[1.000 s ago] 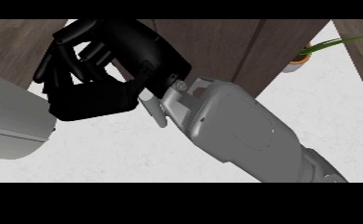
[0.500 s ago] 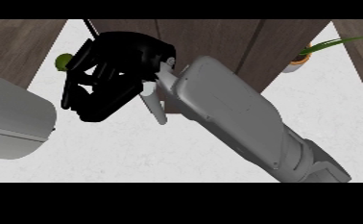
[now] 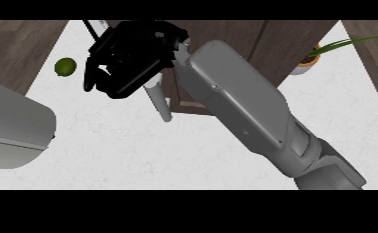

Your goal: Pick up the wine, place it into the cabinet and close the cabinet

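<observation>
My right hand [image 3: 127, 62] is raised in front of the dark wooden cabinet [image 3: 221, 39] at the top of the head view. Its black fingers [image 3: 100, 79] are spread and loosely bent, and nothing shows between them. A pale grey bar [image 3: 159, 102], likely the door's handle, slants down just below the hand, beside the door's lower edge [image 3: 193, 106]. My grey right forearm [image 3: 244, 107] crosses from the lower right and hides much of the cabinet's front. No wine bottle can be seen. Of my left arm only the grey forearm [image 3: 22, 127] shows at the left edge.
A green lime [image 3: 66, 67] lies on the white counter [image 3: 148, 152] left of the hand. A potted plant [image 3: 314, 59] stands at the right by the cabinet. Another dark wooden panel [image 3: 26, 47] fills the top left corner.
My right hand has moved up and to the right, closer to the cabinet front. The lime has come into view at the left. My left forearm sits lower and further left.
</observation>
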